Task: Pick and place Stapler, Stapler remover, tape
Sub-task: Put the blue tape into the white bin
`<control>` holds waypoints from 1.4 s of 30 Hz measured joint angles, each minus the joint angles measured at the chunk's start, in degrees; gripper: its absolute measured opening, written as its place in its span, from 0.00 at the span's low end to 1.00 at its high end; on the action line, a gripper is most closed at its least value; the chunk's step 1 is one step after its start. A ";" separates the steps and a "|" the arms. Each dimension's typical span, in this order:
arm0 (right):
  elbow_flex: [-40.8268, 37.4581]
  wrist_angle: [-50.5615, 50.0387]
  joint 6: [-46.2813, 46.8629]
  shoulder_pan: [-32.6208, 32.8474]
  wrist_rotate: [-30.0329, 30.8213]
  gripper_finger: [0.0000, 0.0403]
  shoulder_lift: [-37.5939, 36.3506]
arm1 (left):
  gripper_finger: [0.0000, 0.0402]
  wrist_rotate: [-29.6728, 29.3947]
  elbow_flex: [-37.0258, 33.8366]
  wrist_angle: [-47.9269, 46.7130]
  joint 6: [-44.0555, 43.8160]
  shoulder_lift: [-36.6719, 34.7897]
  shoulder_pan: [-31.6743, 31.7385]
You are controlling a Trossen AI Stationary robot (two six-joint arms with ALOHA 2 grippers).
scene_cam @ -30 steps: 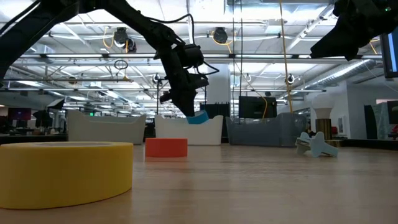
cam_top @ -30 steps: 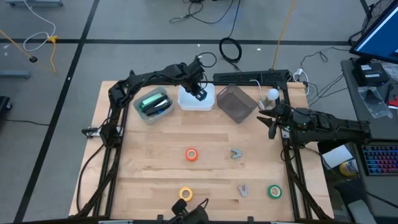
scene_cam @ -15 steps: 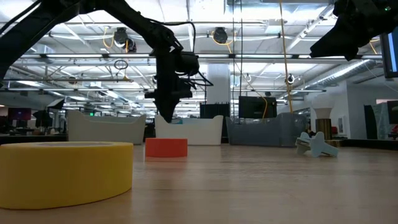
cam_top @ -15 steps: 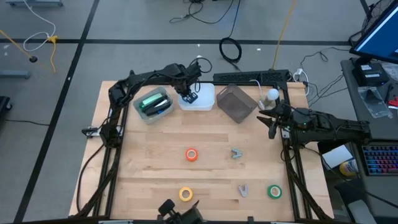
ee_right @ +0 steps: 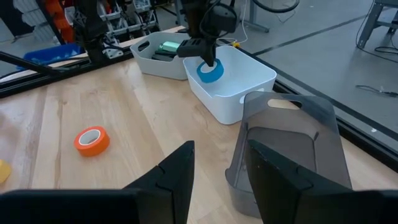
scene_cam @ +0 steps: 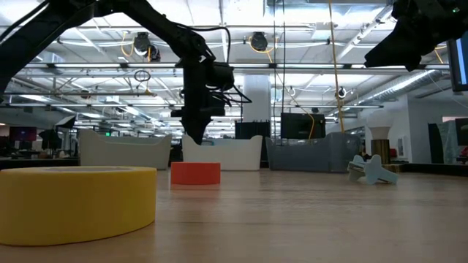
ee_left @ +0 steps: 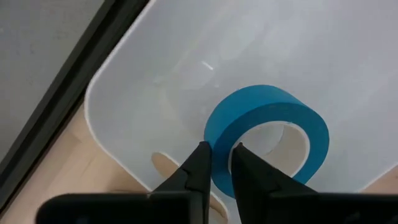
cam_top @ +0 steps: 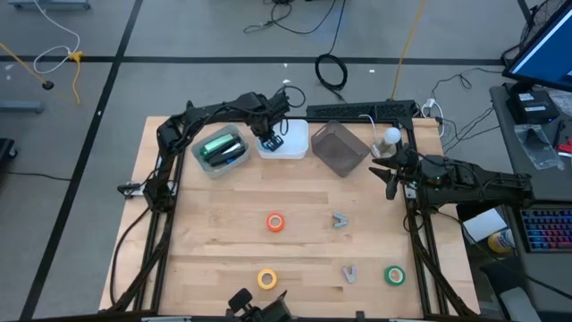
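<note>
My left gripper (cam_top: 269,138) reaches down into the white bin (cam_top: 295,148) at the table's far side, shut on the blue tape roll (ee_left: 267,140). The right wrist view shows the blue tape roll (ee_right: 210,71) inside that bin. The orange tape (cam_top: 275,223), yellow tape (cam_top: 267,279) and green tape (cam_top: 394,275) lie flat on the table. A green stapler (cam_top: 221,148) lies in the grey-white bin to the left. My right gripper (ee_right: 214,180) is open and waits at the table's right edge, holding nothing. My left gripper pinches the blue tape roll's wall (ee_left: 219,134), with one finger (ee_left: 245,171) inside the ring's open centre and the other finger (ee_left: 198,168) outside. It comes from above, pointing down. The roll sits tilted inside the white bin; I cannot tell whether it touches the bin's floor.
A dark translucent bin (cam_top: 340,148) stands right of the white one. Two small grey pieces (cam_top: 340,220) (cam_top: 350,273) lie on the table's right half. Black frame rails (cam_top: 161,192) run along the table's sides.
My left gripper moved toward the table's left edge and down into the white bin, keeping its hold. The blue tape went from above the bin's rim to below it. For the last half second it has kept still.
</note>
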 joint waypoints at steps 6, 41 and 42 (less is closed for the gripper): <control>0.00 0.00 0.26 0.00 0.00 0.33 0.00 | 0.14 0.04 -0.01 -0.04 0.77 0.02 -0.15; 0.00 0.00 0.68 0.00 -0.04 0.33 0.00 | 0.17 2.98 -0.04 -1.42 7.42 0.04 -1.73; 0.00 0.00 0.68 0.00 -0.04 0.33 0.00 | 0.18 2.99 -0.04 -1.42 7.48 0.04 -1.73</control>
